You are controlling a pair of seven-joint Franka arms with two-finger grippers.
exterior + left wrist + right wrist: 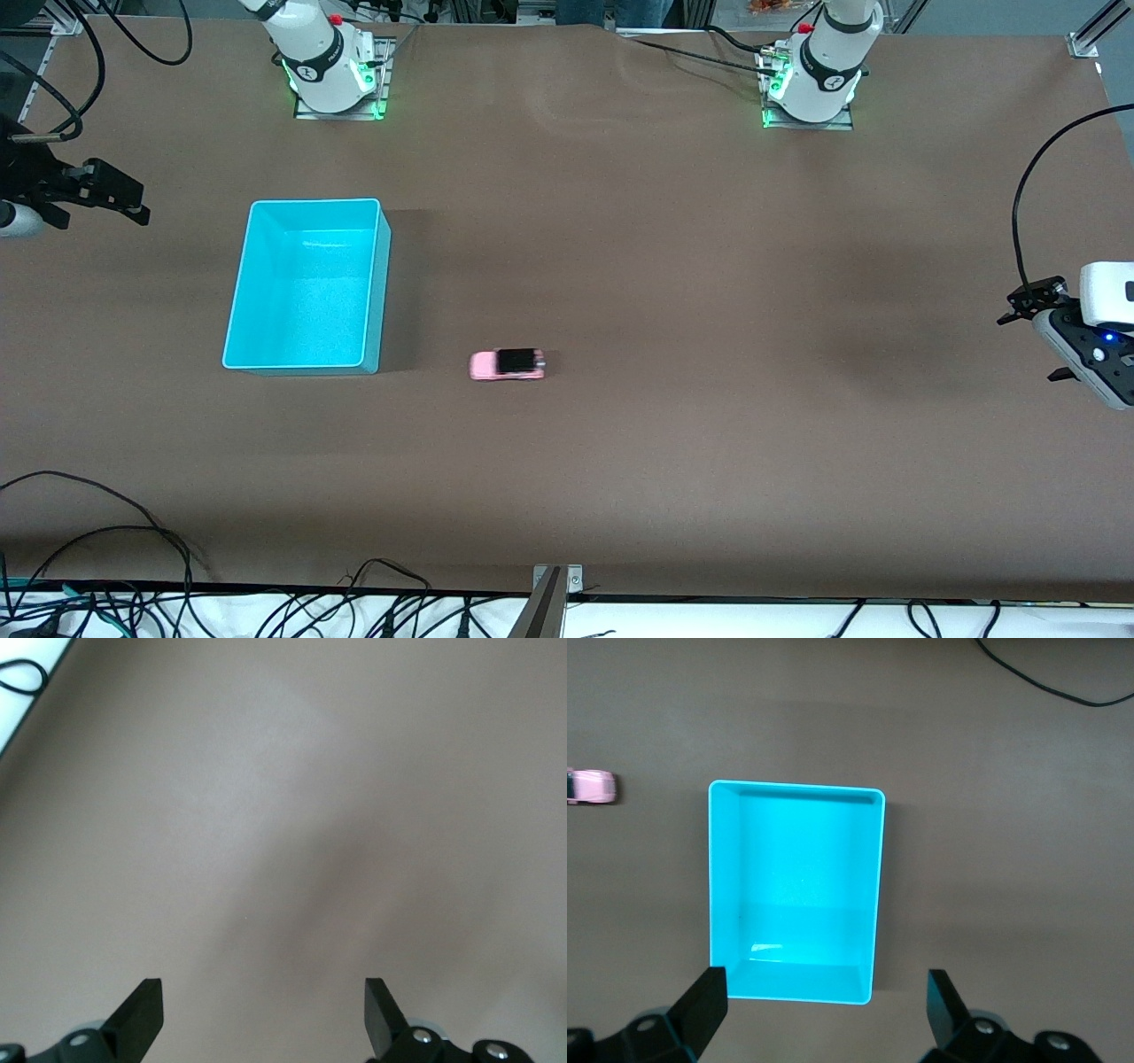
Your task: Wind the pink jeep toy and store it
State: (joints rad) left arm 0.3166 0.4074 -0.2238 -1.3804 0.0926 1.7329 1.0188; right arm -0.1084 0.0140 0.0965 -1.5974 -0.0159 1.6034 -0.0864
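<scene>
Pink jeep toy (507,364) sits on the bench (709,266) beside the turquoise bin (387,266), long axis running between the arms' ends. My right hand (824,1001) hangs nearer, fingers apart; left hand (264,1014) moves, also spread.

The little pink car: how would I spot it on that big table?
Find the turquoise bin on the brown table. Beside its corner nearest the front camera, toward the left arm's end, sits the pink jeep toy. It is tiny, pink with a black roof.

light: even, bright | shadows: soft (beside bin (306,283)) | L-wrist: hazy
</scene>
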